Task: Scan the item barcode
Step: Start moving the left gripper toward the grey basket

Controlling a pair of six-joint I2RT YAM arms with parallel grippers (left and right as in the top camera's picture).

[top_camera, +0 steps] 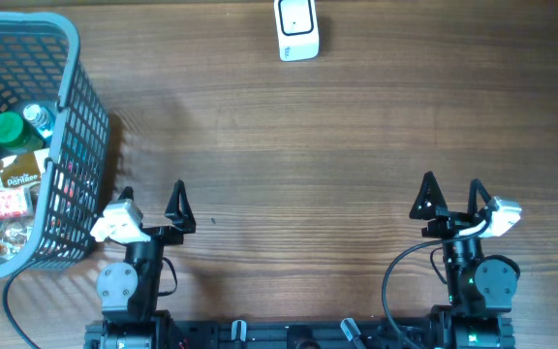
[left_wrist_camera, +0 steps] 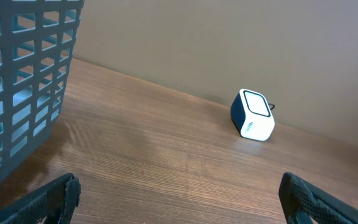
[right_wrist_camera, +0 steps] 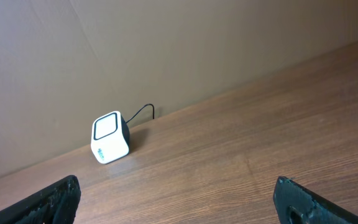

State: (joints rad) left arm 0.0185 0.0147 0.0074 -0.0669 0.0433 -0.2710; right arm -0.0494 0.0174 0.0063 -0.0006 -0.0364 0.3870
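Bench [top_camera: 308, 145]: wood grain; tan wall [right_wrist_camera: 166, 50] behind
Scanner [top_camera: 296, 27]: window tilted toward arms
Left fingers [top_camera: 177, 204]: released
Right fingers [top_camera: 427, 197]: released

We are viewing the scanner [top_camera: 297, 28], a small white cube with a dark-framed window, standing at the far edge of the table [top_camera: 308, 174] with its cable [right_wrist_camera: 143, 112] trailing behind. The items are lying in the grey basket [top_camera: 66, 87] at far left: a green-capped bottle [top_camera: 10, 129], a brown packet [top_camera: 22, 174] and, probably, a pink-printed packet [top_camera: 8, 204].
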